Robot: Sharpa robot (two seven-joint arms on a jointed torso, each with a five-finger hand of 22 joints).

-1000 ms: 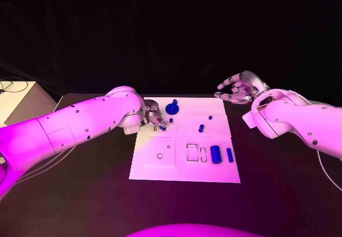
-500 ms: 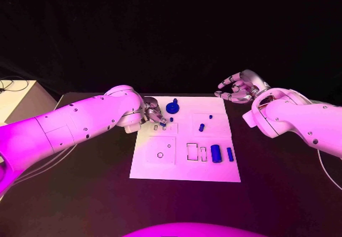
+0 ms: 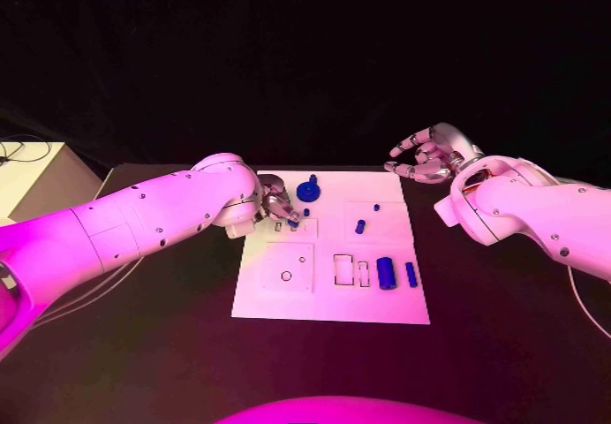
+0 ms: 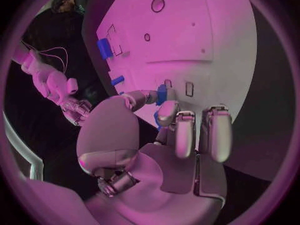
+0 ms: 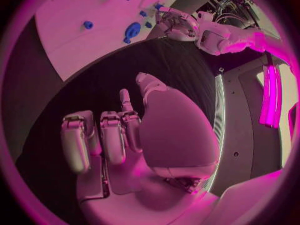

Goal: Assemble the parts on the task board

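Left hand (image 4: 159, 135) pinches a small blue part (image 4: 162, 94) at its fingertips over a task board (image 3: 328, 300) slot, likely for insertion; right hand (image 3: 426, 152) empty, fingers loosely curled apart.

The flat white rectangular task board (image 3: 328, 296) lies on the black table (image 3: 166, 336), between the two robot hands. The left robot hand (image 3: 275, 202) pinches a small blue piece (image 3: 291, 224) at its fingertips, low over a small slot on the board. Just beyond this hand sits a round blue part with a knob (image 3: 308, 190). Farther from it, toward the right robot hand (image 3: 426, 155), stand two short blue pegs (image 3: 360, 228). A thick blue cylinder (image 3: 385, 275) and a thin blue bar (image 3: 410, 276) lie side by side beside rectangular recesses.
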